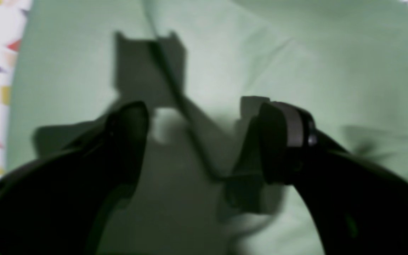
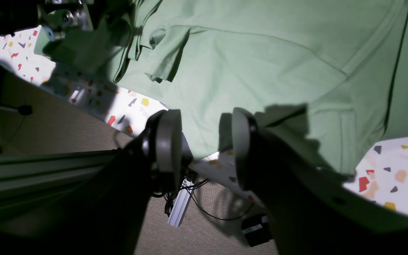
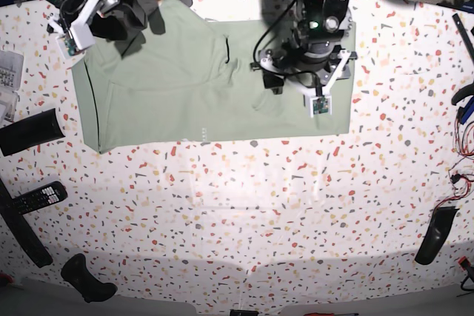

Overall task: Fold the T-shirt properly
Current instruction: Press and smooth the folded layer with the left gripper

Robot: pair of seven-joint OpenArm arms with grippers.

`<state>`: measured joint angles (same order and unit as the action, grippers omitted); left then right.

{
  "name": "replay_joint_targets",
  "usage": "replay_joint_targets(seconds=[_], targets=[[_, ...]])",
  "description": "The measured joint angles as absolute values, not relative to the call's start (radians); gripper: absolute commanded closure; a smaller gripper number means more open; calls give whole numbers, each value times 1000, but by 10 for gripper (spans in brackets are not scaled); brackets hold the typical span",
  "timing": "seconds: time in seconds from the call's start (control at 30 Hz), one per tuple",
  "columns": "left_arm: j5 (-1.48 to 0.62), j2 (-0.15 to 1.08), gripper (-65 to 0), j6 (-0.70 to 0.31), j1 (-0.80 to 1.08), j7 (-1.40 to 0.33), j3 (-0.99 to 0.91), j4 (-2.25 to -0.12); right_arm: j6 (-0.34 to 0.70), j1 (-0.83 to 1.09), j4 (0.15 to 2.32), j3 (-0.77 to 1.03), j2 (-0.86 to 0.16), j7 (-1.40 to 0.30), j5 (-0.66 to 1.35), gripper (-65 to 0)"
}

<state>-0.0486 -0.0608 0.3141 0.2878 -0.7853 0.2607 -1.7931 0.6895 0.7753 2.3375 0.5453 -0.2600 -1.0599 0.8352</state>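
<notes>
The tabletop (image 3: 244, 205) is white with lots of little coloured specks: red, yellow, grey and black. Bright light falls on it and makes dark shadows. Past its edge, the floor (image 2: 197, 237) is a grey-brown carpet. On the floor lie a pale metal bar (image 2: 181, 203), thin black cables (image 2: 218, 216) and a small black box (image 2: 257, 230).

1. The T-shirt (image 3: 170, 94) is matt, soft woven cloth, lightly creased.
2. The table (image 3: 244, 212) looks smooth and hard, with speckled terrazzo-like chips.
3. The right gripper (image 2: 200, 141) has dark, slightly glossy plastic fingers with matt grey pads (image 2: 168, 140).
</notes>
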Motion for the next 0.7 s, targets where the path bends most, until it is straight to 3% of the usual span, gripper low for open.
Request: replay_joint_targets(seconds=[0.47, 0.7], targets=[[-225, -61, -449, 234, 275, -677, 261, -1793, 690, 775, 2337, 545, -260, -1060, 835, -231], [-334, -62, -448, 99, 194, -675, 261, -1793, 689, 775, 2337, 545, -260, -1060, 835, -231]])
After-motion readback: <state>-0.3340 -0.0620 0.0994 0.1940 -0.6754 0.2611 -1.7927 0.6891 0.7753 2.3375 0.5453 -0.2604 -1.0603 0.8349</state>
